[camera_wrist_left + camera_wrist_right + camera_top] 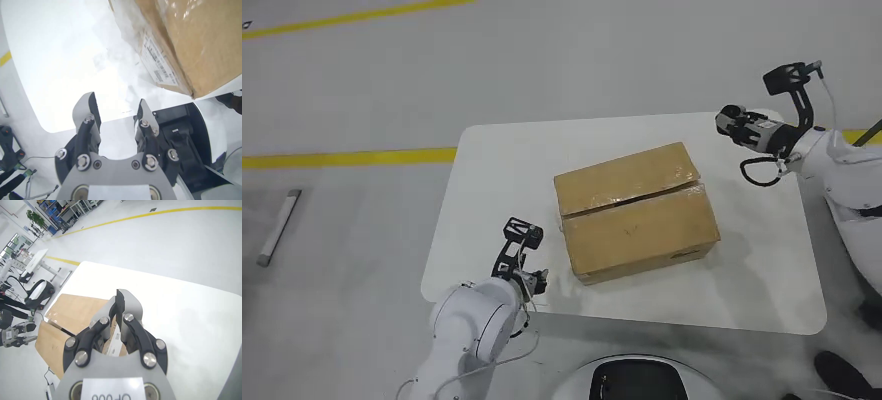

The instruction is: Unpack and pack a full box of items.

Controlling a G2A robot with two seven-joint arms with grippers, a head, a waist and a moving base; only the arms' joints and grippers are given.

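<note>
On the pale floor (542, 60) a white counter (492, 200) (56, 66) (179, 313) w/ rounded corners is set. Near its middle a brown cardboard box (637, 210) (198, 47) (75, 311) is placed, turned a little askew to the counter edges. Its two top flaps are folded down, w/ a dark seam left btwn them. A white printed label (158, 62) is stuck on one side wall of the box. The left gripper (532, 270) (117, 98) is held at the near edge of the counter, near the box's near-left corner but apart from it. Its fingers are spread wide and nothing is held btwn them. The right gripper (722, 120) (116, 298) is held by the far right corner of the counter, apart from the box. Its fingers are pressed together w/ nothing caught.
</note>
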